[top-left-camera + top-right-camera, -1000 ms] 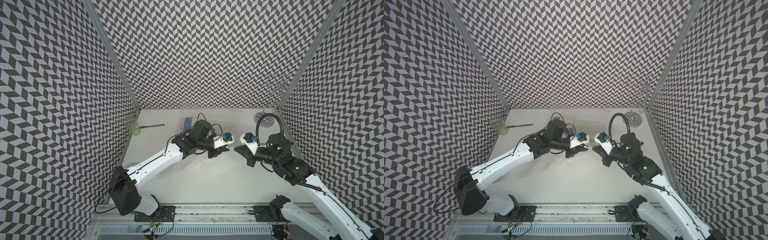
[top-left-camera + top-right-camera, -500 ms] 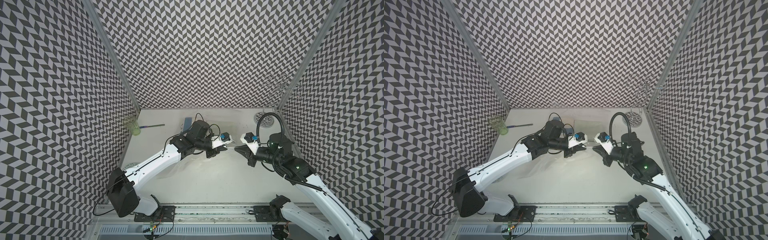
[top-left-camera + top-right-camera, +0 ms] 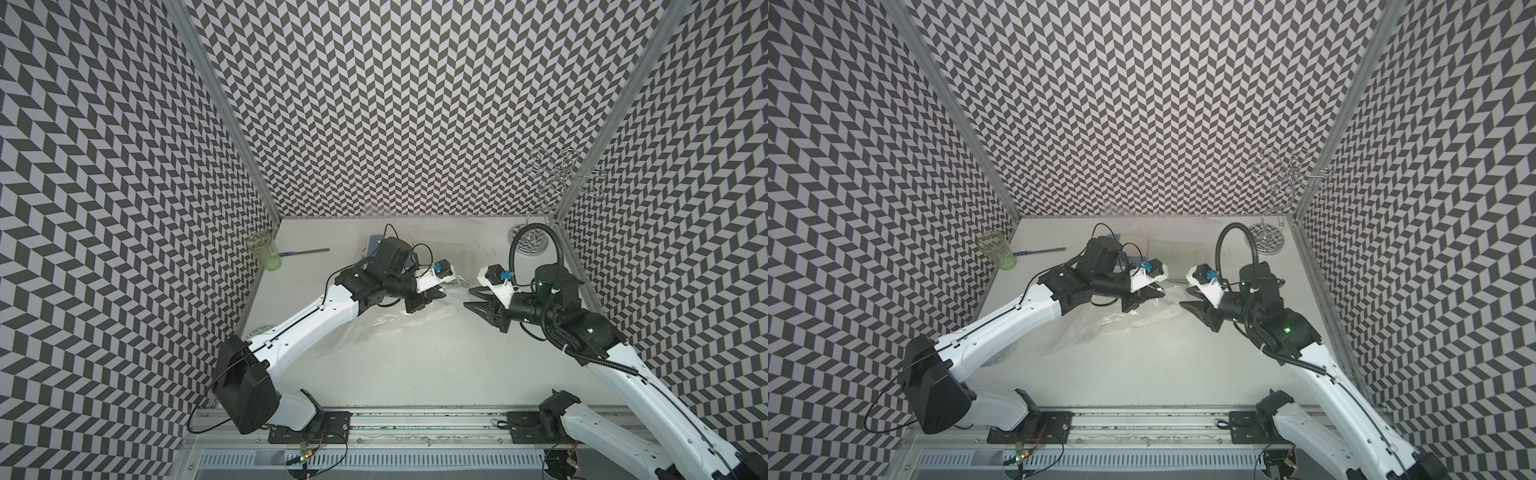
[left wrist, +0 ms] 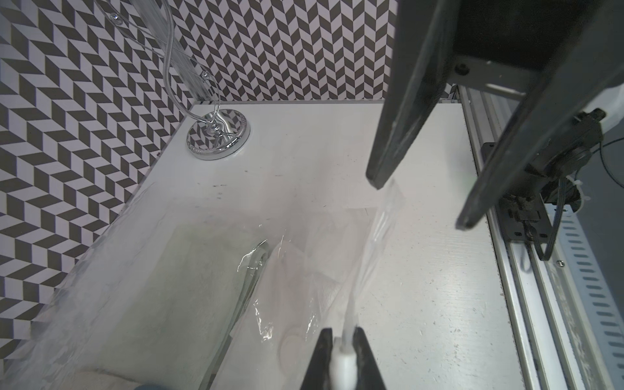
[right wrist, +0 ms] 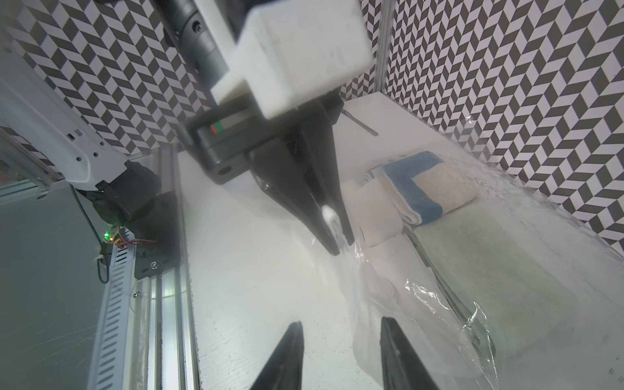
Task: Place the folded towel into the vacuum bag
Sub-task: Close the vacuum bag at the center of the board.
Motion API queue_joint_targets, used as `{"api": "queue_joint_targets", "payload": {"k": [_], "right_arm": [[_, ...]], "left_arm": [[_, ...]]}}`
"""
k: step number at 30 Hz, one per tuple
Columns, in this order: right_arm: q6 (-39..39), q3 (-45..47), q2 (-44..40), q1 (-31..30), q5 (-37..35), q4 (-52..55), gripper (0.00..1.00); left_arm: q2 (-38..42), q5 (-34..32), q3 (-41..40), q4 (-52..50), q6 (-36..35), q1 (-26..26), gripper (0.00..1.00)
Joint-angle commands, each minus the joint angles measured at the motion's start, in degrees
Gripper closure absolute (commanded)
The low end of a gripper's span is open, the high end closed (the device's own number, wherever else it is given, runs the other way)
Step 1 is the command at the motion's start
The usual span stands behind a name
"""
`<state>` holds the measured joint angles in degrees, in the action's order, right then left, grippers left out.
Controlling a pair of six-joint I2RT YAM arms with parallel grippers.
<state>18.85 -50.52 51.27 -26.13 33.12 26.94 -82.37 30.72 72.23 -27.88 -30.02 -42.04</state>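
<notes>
- Nearest, the slack tail of the vacuum bag (image 3: pixel 365 336) lies crumpled on the table (image 3: pixel 415 374). It is best left lying there as an anchor and not dragged while the mouth is worked.
- The left gripper (image 4: pixel 342 332) is clamped on the bag's white zip-seal edge (image 4: pixel 351 304) and holds that lip up off the table.
- The right gripper (image 5: pixel 341 322) faces it with its jaws apart and nothing held. The film hangs just beside one finger; I cannot tell whether it touches.
- The step looks like opening the mouth. The right gripper should take the other lip only, a single layer, apart from the left's hold. Then both should part and lift gently, since the glossy film will likely slip or stretch.
- The bag is clear and shiny, wrinkled where it is lifted, and through it shows a flat pale green cloth (image 5: pixel 499 270).
- Farther back, near the back wall, lies the folded towel (image 5: pixel 435 185), thick and cream with a blue band. Whether film already covers it I cannot tell.
</notes>
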Motion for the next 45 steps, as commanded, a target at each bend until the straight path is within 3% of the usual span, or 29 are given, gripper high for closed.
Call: {"api": "queue_joint_targets", "payload": {"k": [1, 6, 8, 10, 13, 14, 18, 21, 29, 36, 45], "right_arm": [[0.4, -1.9, 1.7, -0.4, 1.4, -3.5, 0.56], [0.7, -3.1, 4.1, -1.1, 1.5, -4.0, 0.55], [0.1, -3.4, 4.6, -1.5, 3.4, -4.9, 0.60], [-0.4, -3.5, 4.7, -2.0, 4.5, -5.6, 0.70], [-0.1, -3.4, 4.5, -2.0, 5.7, -5.7, 1.00], [0.3, -3.3, 4.6, -2.0, 5.5, -5.4, 1.00], [1.6, -3.0, 4.6, -2.0, 4.5, -3.9, 1.00], [1.4, -3.4, 4.2, -2.0, 4.8, -4.1, 1.00], [1.1, -3.6, 3.9, -2.0, 4.2, -3.8, 1.00], [0.2, -3.4, 3.0, -2.1, 2.8, -4.5, 1.00], [-0.6, -3.5, 2.9, -1.9, 1.5, -5.0, 1.00]], "left_arm": [[0.5, 0.1, 0.9, -1.6, -0.4, -0.6, 1.00], [0.7, 1.2, 1.2, -0.9, -0.2, -1.7, 1.00], [0.7, 1.7, 1.2, -0.6, -0.1, -2.0, 1.00], [0.6, 1.8, 1.3, -0.6, -0.1, -2.1, 1.00], [0.4, 1.5, 1.6, -0.9, 0.3, -2.1, 1.00], [0.3, 1.5, 1.7, -1.0, 0.5, -2.1, 1.00], [0.6, 1.7, 2.4, -1.4, 1.7, -1.7, 0.68], [0.0, 3.0, 4.1, -2.2, 1.5, -1.4, 0.65], [-2.8, 4.5, 7.9, -5.6, -0.7, -1.4, 0.74], [-2.1, 4.6, 6.1, -6.8, -1.8, -1.4, 0.76], [-2.8, 4.5, 6.8, -6.9, -2.2, -1.1, 0.94]]}}
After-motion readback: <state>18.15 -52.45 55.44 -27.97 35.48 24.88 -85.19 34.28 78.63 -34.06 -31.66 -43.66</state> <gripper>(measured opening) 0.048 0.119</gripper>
